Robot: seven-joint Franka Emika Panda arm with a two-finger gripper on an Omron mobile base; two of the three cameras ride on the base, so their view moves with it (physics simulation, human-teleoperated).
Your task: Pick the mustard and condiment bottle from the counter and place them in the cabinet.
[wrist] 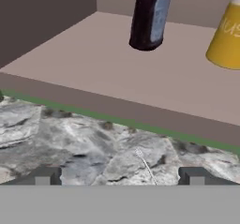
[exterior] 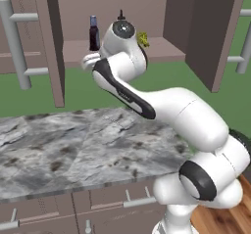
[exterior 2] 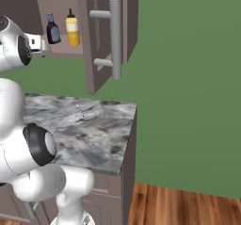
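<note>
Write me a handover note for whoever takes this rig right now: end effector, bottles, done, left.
End effector: open, holding nothing, in front of the shelf edge, above the counter.
Condiment bottle: upright on the cabinet shelf, clear of the end effector.
Mustard: upright on the same shelf, beside the condiment bottle, apart from it.
Done: both bottles are in the cabinet.
Left: no bottle left to move; probably just pull the arm back clear of the open doors.

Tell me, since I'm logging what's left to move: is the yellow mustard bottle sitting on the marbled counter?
No, the mustard stands upright on the cabinet shelf beside the condiment bottle.
</note>
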